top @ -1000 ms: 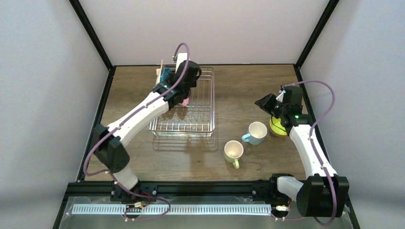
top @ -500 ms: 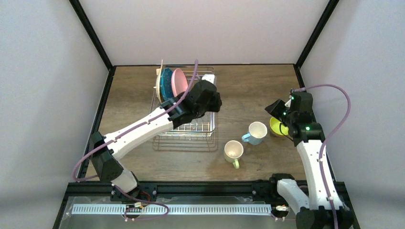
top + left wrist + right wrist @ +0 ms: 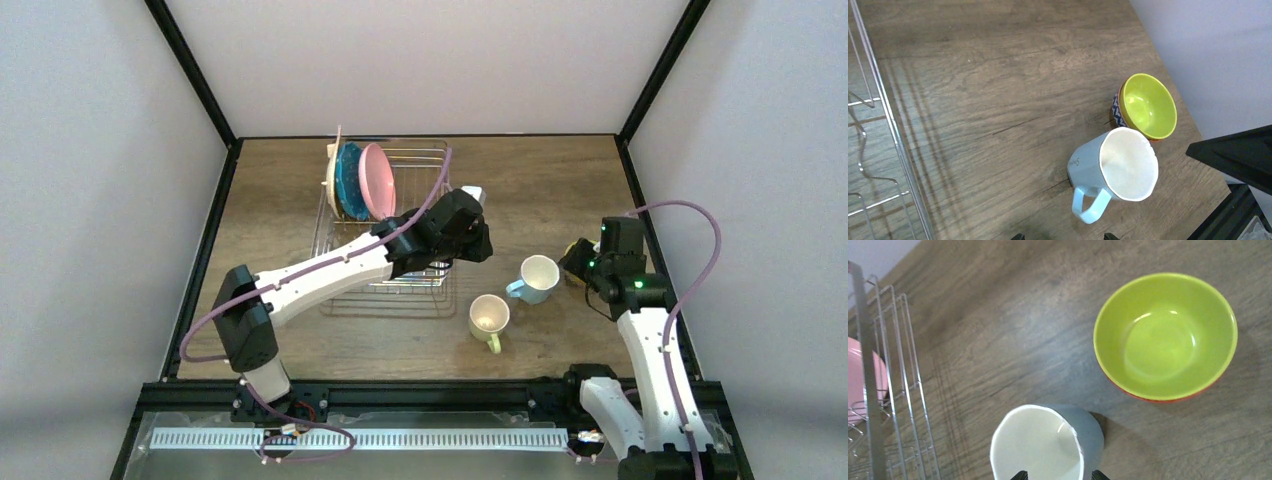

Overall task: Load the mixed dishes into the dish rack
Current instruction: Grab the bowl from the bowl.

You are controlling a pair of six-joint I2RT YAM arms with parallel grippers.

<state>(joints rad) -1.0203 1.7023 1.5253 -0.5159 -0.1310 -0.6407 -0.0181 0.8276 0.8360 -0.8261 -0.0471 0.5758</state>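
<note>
Top external view is showing the left tool [image 3: 1063, 236] and right tool [image 3: 1058, 474] both hovering released and empty by the light-blue mug [image 3: 538, 278], so they are risking a clash if both go for it, or a knock to the lime-inside bowl [image 3: 1165, 335] just beside it. The dish rack [image 3: 430, 160] is holding the tan woven-look plate [image 3: 331, 180], teal dotted plate [image 3: 350, 180] and pink round plate [image 3: 376, 181] upright at its far left corner, while the bowl, that mug and the pale yellow-green mug [image 3: 489, 316] are sitting empty on the counter [image 3: 520, 180]

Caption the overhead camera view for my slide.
Three plates stand in the rack; left arm and right arm hover near the blue mug, green mug and bowl on the table.
</note>
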